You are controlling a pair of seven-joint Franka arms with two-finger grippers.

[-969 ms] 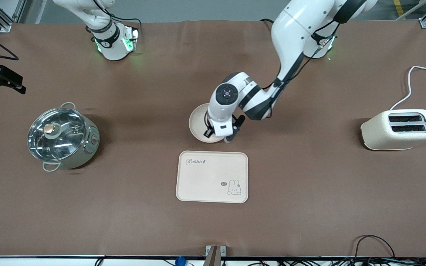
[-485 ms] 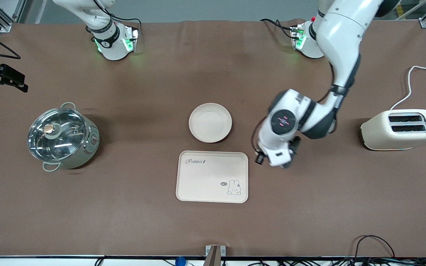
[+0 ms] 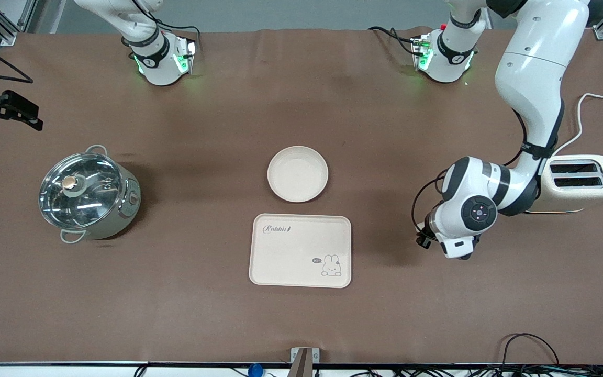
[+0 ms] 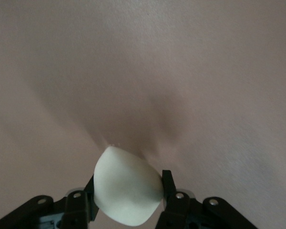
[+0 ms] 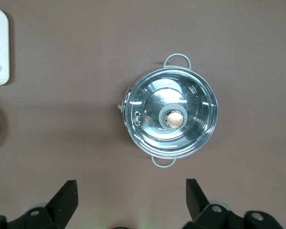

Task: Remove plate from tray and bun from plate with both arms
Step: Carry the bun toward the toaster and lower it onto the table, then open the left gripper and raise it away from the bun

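Your left end effector, clamped on the small pale cream bun, has swung from the round cream plate toward three o'clock over bare table. The plate sits empty at twelve o'clock of the cream rectangular rabbit tray; only release remains. Right end effector waits, fingers apart, above the steel pot.

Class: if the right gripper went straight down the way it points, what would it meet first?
Most likely the glass lid of the pot, which lies centred under the open right gripper; how high it hangs is unclear.

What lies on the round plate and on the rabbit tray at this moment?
Nothing on either: the plate and the tray both show bare cream surfaces. The bun sits between the left tool's fingers, over bare table; the front view hides it under the wrist.
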